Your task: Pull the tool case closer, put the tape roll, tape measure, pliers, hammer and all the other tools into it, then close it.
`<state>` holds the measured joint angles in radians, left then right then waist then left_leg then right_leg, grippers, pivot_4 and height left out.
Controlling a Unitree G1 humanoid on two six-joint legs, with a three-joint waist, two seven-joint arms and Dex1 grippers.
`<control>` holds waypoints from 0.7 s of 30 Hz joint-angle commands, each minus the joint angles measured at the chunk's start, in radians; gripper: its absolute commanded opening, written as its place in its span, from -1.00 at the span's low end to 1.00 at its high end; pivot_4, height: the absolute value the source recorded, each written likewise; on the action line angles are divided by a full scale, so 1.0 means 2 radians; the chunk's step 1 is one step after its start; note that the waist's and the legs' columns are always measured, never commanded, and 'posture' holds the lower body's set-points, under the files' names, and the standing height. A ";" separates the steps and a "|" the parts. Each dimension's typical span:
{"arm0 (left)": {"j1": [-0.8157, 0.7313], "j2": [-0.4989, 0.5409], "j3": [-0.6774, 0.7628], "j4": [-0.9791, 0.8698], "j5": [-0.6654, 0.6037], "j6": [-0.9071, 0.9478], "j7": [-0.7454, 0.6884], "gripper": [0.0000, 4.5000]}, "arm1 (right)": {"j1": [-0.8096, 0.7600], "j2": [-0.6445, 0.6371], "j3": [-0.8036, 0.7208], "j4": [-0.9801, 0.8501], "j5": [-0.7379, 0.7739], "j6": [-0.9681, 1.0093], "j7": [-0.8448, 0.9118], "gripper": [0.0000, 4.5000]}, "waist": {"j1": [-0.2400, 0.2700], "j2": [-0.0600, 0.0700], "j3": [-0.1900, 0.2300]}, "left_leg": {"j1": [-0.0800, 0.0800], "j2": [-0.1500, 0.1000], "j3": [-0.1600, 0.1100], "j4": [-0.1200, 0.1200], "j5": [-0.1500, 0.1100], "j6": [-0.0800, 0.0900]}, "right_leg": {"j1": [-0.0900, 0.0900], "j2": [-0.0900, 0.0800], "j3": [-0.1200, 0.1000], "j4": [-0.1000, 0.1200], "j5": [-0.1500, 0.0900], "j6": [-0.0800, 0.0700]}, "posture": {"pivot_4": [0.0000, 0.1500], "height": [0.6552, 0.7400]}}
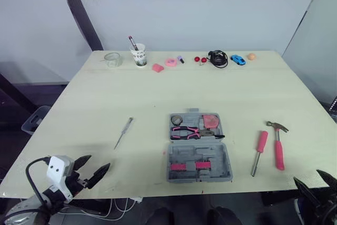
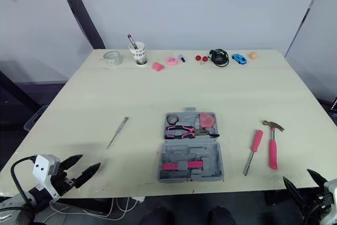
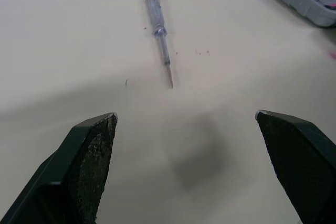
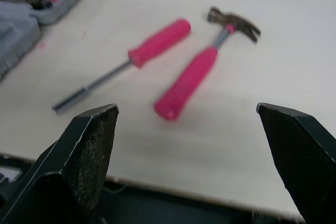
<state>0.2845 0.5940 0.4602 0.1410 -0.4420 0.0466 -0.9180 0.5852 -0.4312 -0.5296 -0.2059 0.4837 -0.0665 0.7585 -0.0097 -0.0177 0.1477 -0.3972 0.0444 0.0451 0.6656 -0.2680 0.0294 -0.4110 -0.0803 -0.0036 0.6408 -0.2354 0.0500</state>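
While both arms sit low at the near edge of the table [image 1: 158, 93], the one tool case [image 1: 181, 157] lies open and flat, roughly centred and toward the near side.

Inside the case's far half, 3 items:
- 1 tape roll [image 1: 176, 120], left corner
- 1 pink tape measure [image 1: 210, 121], right corner
- 1 pair of pink-and-black pliers [image 1: 192, 131], lying across just in front of both

The near half shows 2 pink inserts [image 1: 179, 167] in the grey moulding; can't tell what they are.

Loose on the table, 3 tools:
- 1 clear-handled screwdriver [image 1: 124, 132], left of the case and well apart from it
- 1 pink-handled driver [image 1: 258, 151], right of the case
- 1 pink-handled hammer [image 1: 277, 143], just beside that driver and not touching it, head pointing away from the robot

Left gripper [image 1: 99, 162]: jaws spread wide, nothing between them, with the clear screwdriver ahead of it. Right gripper [image 4: 187, 107]: jaws also spread wide and empty, with the driver and hammer ahead of it.

The back edge has a row of clutter: 1 glass jar [image 1: 112, 59], 1 paper cup [image 1: 139, 55] holding a pen, 2 red balls [image 1: 197, 59], 1 coiled black cable [image 1: 218, 57], 1 blue toy car [image 1: 237, 59] and 1 orange ball [image 1: 251, 56].
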 commanded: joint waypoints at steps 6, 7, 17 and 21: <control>-0.052 0.007 -0.019 -0.033 0.011 0.041 0.052 1.00 | -0.042 -0.061 0.012 -0.097 0.032 0.077 -0.001 0.98 | 0.004 -0.001 0.000 | 0.000 -0.001 0.000 0.000 0.001 0.002 | 0.000 0.002 -0.001 0.000 0.000 0.000 | 1.00 1.00; -0.058 0.007 -0.022 -0.035 0.013 0.050 0.061 1.00 | -0.046 -0.067 0.014 -0.103 0.038 0.086 0.002 0.98 | 0.006 -0.001 0.000 | 0.000 -0.001 0.000 0.000 0.001 0.002 | 0.000 0.002 -0.001 0.000 0.000 0.000 | 1.00 1.00; -0.160 -0.011 -0.071 -0.008 0.063 0.109 0.158 1.00 | -0.124 -0.139 0.074 -0.132 0.083 0.148 0.085 0.98 | 0.012 -0.002 0.000 | 0.000 -0.002 0.000 0.001 0.001 0.002 | 0.001 0.003 -0.001 0.000 0.000 0.000 | 1.00 1.00; -0.195 -0.024 -0.087 0.021 0.079 0.108 0.183 1.00 | -0.145 -0.142 0.101 -0.116 0.073 0.131 0.125 0.98 | 0.012 -0.002 0.000 | -0.001 -0.003 0.000 0.001 0.001 0.003 | 0.001 0.004 -0.001 0.000 0.000 0.000 | 1.00 1.00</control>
<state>-0.0844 0.5438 0.2911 0.1742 -0.2998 0.2719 -0.5718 0.3055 -0.7071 -0.3344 -0.4397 0.6293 0.2241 0.9751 0.0139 -0.0220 0.1473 -0.3983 0.0388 0.0447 0.6669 -0.2651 0.0344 -0.4088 -0.0717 -0.0048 0.6408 -0.2348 0.0500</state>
